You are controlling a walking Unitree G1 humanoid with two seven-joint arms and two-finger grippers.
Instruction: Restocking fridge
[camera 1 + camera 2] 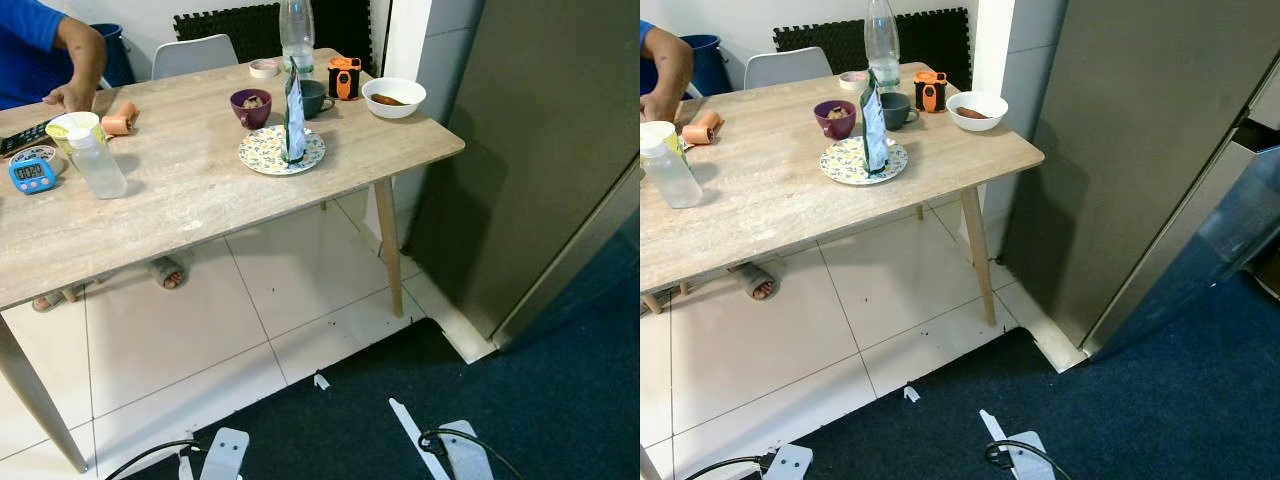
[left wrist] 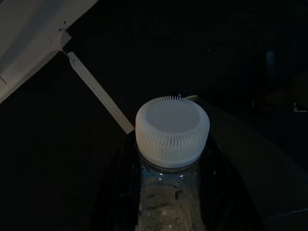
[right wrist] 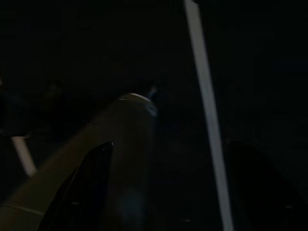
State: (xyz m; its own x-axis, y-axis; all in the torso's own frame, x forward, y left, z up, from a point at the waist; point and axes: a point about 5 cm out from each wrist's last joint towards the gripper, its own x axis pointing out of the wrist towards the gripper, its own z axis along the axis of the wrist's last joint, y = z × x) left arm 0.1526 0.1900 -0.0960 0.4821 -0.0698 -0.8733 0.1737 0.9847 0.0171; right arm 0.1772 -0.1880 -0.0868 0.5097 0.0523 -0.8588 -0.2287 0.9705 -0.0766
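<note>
Grey fridge panels (image 1: 540, 150) are seen at the right, beside a pale wooden surface (image 1: 190, 190) on white tiles. On its far part a tall clear plastic bottle (image 1: 296, 30) is stood, near a patterned round plate (image 1: 270, 152). Another clear white-capped bottle (image 2: 171, 163) is clamped by the left gripper (image 2: 168, 192). Whether the right gripper (image 3: 163, 192) is spread cannot be told.

no readable text, labels or numbers except the digits on the blue timer

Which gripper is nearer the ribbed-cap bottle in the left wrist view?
Left. The left gripper is clamped on the bottle at its neck, below the cap; the right gripper hangs idle in shade.
</note>
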